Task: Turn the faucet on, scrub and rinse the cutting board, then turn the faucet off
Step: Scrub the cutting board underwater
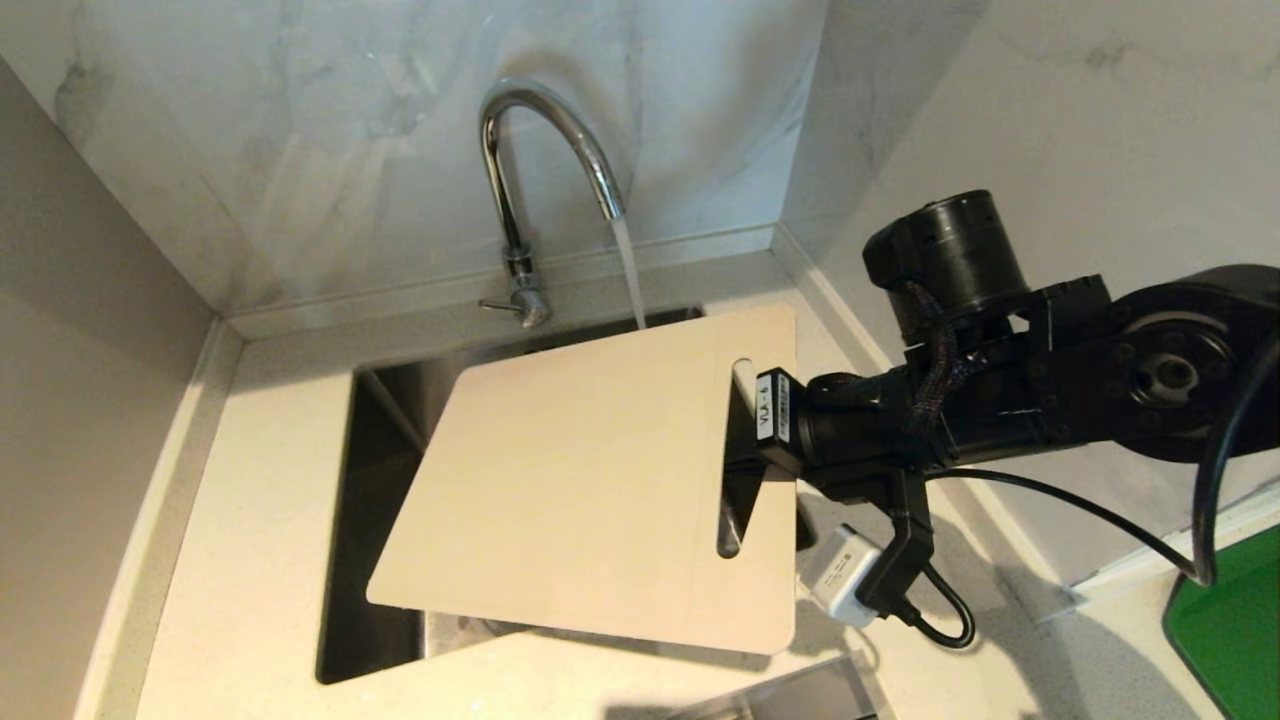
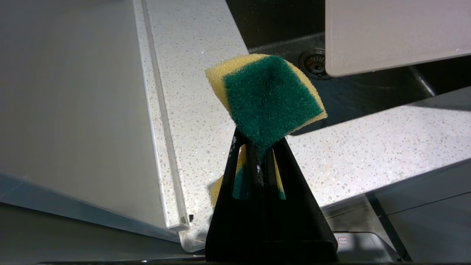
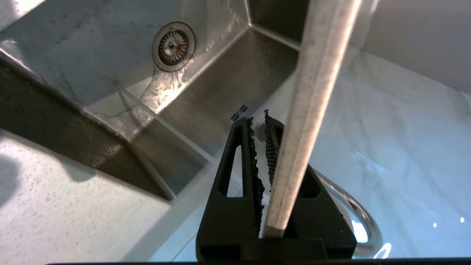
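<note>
Your right end effector (image 1: 745, 440) is clamped on the board (image 1: 590, 480) at its handle slot, holding it above the sink (image 1: 375, 470), tilted, with the stream from the faucet (image 1: 545, 150) falling just past its far edge. The left end effector (image 2: 259, 147), near the table's front, pinches the sponge (image 2: 266, 97). Shift the board farther under the stream, keep it tilted so the water drains into the sink, then scrub.

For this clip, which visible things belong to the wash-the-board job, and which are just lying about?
Belongs to the job:
- tall chrome gooseneck faucet, running
- large thin beige plastic cutting board, held over the steel sink by the right gripper
- green-and-yellow sponge, pinched in the left gripper

Just lying about:
- flat green item at the counter's right edge
</note>
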